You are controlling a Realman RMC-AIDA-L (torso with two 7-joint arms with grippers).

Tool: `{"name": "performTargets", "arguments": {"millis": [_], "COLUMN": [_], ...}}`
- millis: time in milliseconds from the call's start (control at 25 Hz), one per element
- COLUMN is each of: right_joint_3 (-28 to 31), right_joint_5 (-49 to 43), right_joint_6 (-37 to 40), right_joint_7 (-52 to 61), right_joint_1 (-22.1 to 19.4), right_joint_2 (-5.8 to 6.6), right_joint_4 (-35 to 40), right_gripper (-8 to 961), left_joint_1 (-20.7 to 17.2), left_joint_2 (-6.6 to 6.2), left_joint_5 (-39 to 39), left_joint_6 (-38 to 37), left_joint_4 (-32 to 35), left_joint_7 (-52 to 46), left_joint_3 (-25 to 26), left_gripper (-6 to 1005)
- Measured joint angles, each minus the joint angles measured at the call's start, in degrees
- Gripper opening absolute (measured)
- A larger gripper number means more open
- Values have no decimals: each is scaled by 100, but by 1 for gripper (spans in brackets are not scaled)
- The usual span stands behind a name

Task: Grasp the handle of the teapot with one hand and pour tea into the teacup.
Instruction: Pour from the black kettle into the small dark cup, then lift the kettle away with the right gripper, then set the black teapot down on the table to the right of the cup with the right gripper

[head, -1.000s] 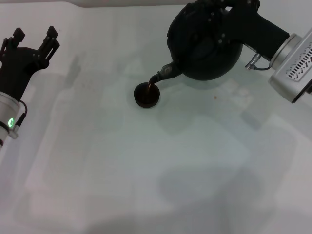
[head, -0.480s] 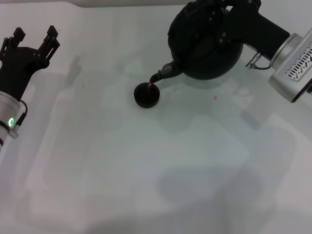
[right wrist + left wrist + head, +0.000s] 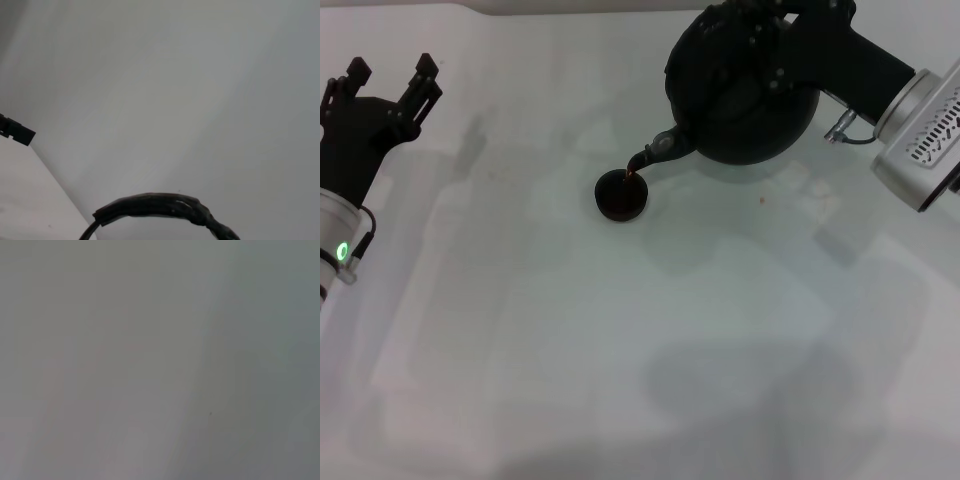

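While the right gripper [image 3: 775, 15] clasps the handle [image 3: 160, 207], the teapot [image 3: 740, 85] hangs tilted at the table's [image 3: 620, 340] far right, spout over the teacup [image 3: 621, 194], a thin stream falling in. Left gripper [image 3: 385, 85] parked far left, fingers spread.

Round matte-black teapot [image 3: 745, 95] tipped over tiny black handleless teacup [image 3: 621, 195], white table [image 3: 620, 350].
Right gripper [image 3: 790, 20] at 1 o'clock holds the pot aloft, spout over the cup's rim at its 2 o'clock; left gripper [image 3: 388, 82] parked at 10 o'clock, fingers apart.
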State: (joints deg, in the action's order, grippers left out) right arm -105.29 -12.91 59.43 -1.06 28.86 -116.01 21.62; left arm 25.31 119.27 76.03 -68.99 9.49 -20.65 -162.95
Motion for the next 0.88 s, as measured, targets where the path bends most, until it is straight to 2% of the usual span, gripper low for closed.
{"name": "performTargets", "arguments": {"millis": [480, 880], "right_joint_3": [35, 77], "right_joint_5": [6, 396], "right_joint_6": [-23, 30], "right_joint_7": [615, 2147], "right_joint_1": [-23, -156], "right_joint_2": [7, 46], "right_joint_4": [-30, -81], "right_gripper": [132, 152], "left_joint_1": [0, -17], "left_joint_2": [0, 0], "left_joint_5": [0, 0], "left_joint_6": [2, 9], "left_joint_4": [0, 0], "left_joint_7": [0, 0], "left_joint_3": [0, 0], "left_gripper": [879, 880]}}
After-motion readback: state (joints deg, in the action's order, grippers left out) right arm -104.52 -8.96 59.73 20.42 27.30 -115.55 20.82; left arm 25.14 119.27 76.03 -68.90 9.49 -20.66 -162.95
